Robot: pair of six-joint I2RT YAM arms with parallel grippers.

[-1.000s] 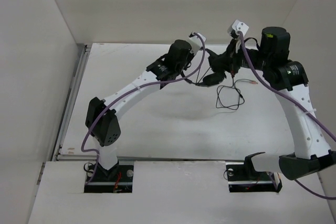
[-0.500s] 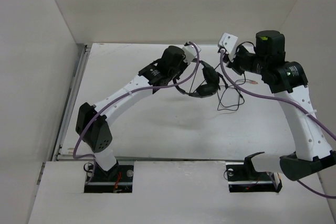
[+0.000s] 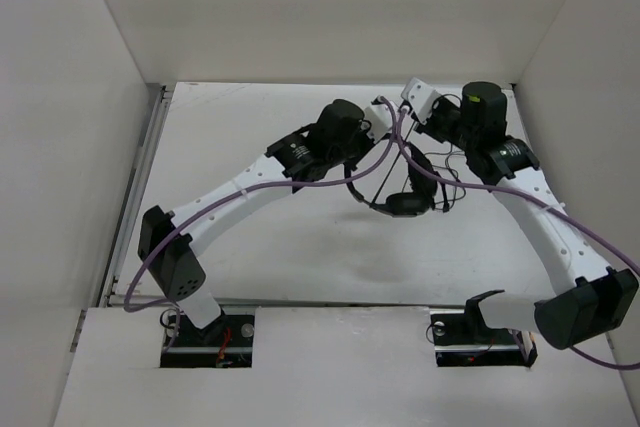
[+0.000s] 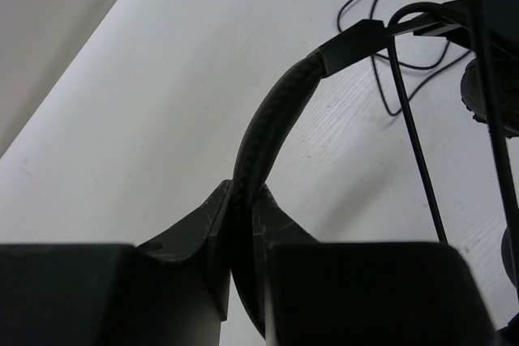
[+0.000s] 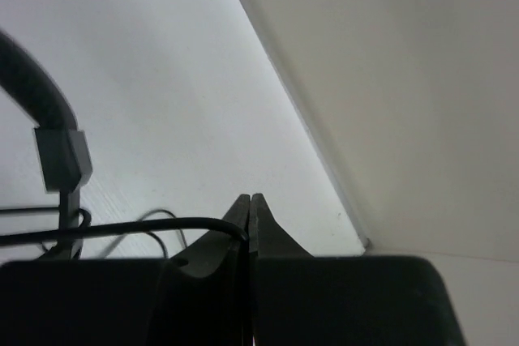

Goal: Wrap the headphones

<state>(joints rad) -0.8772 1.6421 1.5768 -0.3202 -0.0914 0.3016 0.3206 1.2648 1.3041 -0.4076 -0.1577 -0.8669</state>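
The black headphones hang above the table between the two arms. My left gripper is shut on their padded headband, which arches up to the slider and an ear cup at the right edge of the left wrist view. My right gripper sits close by to the right, shut on the thin black cord, which runs off to the left from its jaws. More cord lies in loops on the table. Part of the headband shows in the right wrist view.
White walls enclose the table on the left, back and right; the back right corner is close to the right gripper. Purple robot cables swing across the space between the two wrists.
The left arm has carried the headphones right and toward the near side. The right arm has swung left, closing in on the left gripper. Both grips stayed shut.
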